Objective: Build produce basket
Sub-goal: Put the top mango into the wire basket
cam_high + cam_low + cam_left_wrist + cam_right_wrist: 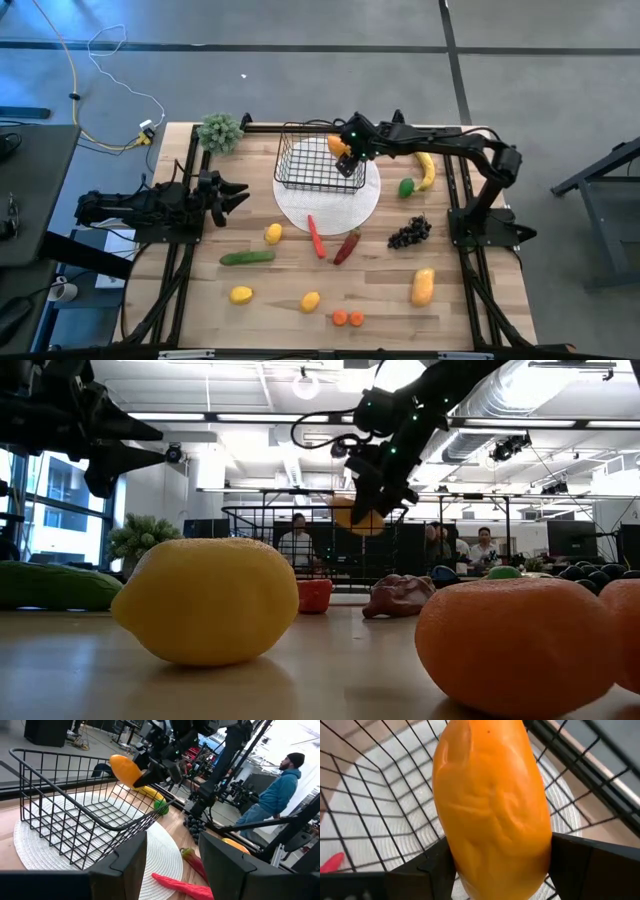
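The black wire-mesh basket stands on a round white plate at the table's far middle. My right gripper hangs over the basket's far right corner, shut on an orange mango, which also shows in the left wrist view. My left gripper waits at the table's left edge, level and open, with nothing between its fingers. More produce lies on the table: a banana, grapes, a cucumber, a red chilli and lemons. My right gripper pinches the mango between its two fingers, on the two sides of the end nearer the wrist. The fingers slant down from the table's right side. The mango sticks out beyond the fingertips, lifted clear, about level with the basket's rim.
A second mango, two mandarins, two more lemons, a dark red pepper and a green fruit lie on the near and right parts. A green plant stands at the far left corner. People sit in the room beyond.
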Robot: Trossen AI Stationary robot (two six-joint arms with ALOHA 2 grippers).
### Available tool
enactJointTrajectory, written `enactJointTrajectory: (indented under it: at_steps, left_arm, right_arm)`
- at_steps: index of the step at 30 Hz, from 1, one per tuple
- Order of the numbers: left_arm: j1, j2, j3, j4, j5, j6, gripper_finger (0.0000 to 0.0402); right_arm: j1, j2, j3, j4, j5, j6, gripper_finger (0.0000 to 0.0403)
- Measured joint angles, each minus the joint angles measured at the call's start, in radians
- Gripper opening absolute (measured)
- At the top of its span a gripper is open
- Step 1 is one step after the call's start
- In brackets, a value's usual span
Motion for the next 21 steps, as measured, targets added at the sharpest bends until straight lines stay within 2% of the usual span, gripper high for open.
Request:
enactJointTrajectory:
  at_steps: [5,10,21]
  left_arm:
    - [0.000,0.000,0.000,0.000,0.004,0.000,0.0188]
    - [0.000,0.000,0.000,0.000,-0.005,0.000,0.0219]
    - [0.000,0.000,0.000,-0.008,-0.012,-0.002,0.0262]
  right_arm:
    - [0.000,0.014,0.000,-0.021,0.001,0.008,0.0243]
    - [-0.006,0.014,0.000,-0.031,0.054,0.023,0.0253]
    - [-0.040,0.014,0.000,-0.052,0.028,0.086,0.0257]
